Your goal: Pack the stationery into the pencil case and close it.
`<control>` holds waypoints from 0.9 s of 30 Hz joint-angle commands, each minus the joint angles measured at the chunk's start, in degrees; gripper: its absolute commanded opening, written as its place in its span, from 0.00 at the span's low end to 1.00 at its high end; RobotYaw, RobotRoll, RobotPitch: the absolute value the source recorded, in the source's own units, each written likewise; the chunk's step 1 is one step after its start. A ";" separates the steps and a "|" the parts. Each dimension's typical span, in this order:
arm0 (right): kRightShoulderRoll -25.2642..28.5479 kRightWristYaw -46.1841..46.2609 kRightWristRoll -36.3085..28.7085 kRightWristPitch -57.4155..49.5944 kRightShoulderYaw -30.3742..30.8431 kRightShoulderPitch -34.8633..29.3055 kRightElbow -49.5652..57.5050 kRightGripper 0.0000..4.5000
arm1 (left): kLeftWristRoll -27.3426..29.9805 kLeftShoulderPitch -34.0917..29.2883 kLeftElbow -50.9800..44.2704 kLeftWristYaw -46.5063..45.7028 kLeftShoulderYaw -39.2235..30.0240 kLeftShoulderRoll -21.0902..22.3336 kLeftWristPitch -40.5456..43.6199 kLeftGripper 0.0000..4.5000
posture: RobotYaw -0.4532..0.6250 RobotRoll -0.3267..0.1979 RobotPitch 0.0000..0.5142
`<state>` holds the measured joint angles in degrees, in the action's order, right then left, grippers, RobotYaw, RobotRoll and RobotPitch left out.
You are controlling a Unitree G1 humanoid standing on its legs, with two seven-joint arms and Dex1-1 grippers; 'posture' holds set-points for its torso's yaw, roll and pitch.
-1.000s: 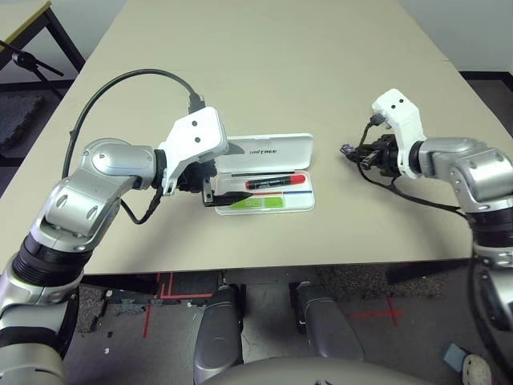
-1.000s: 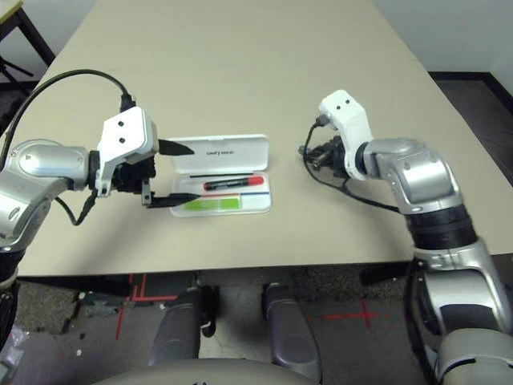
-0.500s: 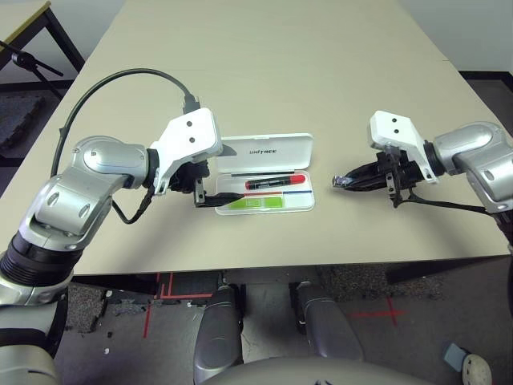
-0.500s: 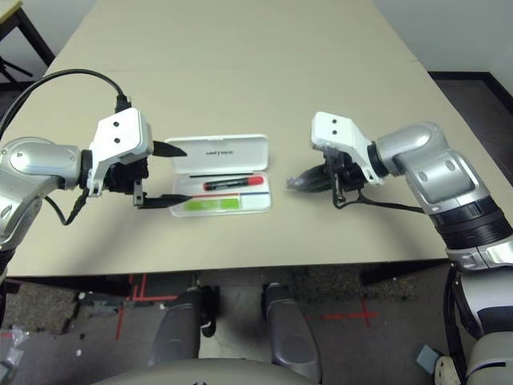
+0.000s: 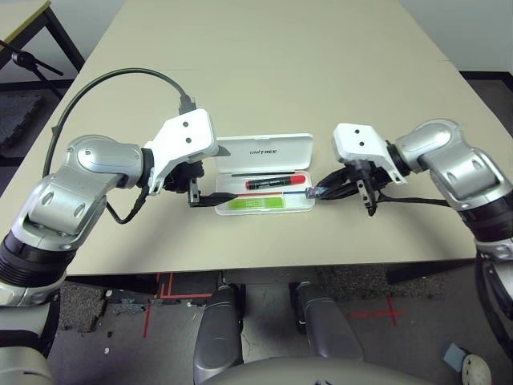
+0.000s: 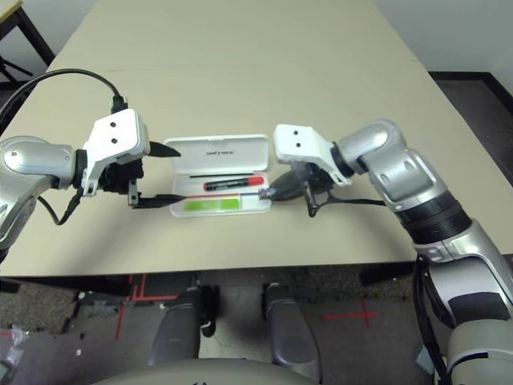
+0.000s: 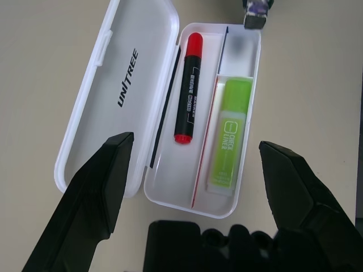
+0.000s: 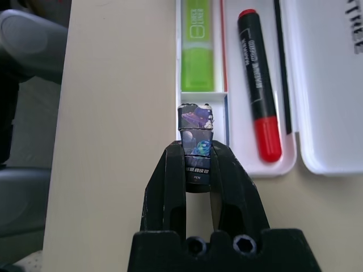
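Open pencil case [image 5: 268,180] holding marker [image 5: 276,182] and highlighter [image 5: 256,203], right gripper [image 8: 197,152] clamping small block [image 8: 195,130] at case's 3 o'clock end, left gripper [image 7: 195,170] spread wide, empty, at 9 o'clock

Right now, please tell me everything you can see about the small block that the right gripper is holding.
The small block is a dark, bluish-grey rectangular piece with a printed wrapper showing small purple and blue pictures and tiny text. The right gripper is shut on its lower part, and its upper end sticks out past the fingertips. It hangs at the pencil case's right end, by the small compartment beyond the green highlighter.
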<state>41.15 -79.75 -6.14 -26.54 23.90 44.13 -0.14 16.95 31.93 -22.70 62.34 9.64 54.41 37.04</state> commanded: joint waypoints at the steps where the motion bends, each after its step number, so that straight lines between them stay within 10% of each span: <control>1: -1.26 1.80 2.57 1.45 1.62 -0.18 0.28 0.07 | -0.47 -0.77 -0.97 -0.20 0.63 0.08 0.51 1.00 | 0.41 0.62 0.33; 16: -4.88 4.47 6.33 3.81 2.84 -1.79 -1.03 0.07 | -0.41 -1.38 -1.86 -1.03 0.46 0.05 1.47 1.00 | 0.42 0.62 0.34; 27: -2.21 2.36 3.03 0.88 -1.47 -1.06 -0.04 0.94 | -0.74 -2.69 -1.75 -1.43 0.04 0.74 1.69 1.00 | 0.42 0.62 0.34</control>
<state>37.77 -76.12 -1.05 -24.11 24.83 42.95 -1.04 16.82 30.28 -23.79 61.08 9.64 54.41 38.48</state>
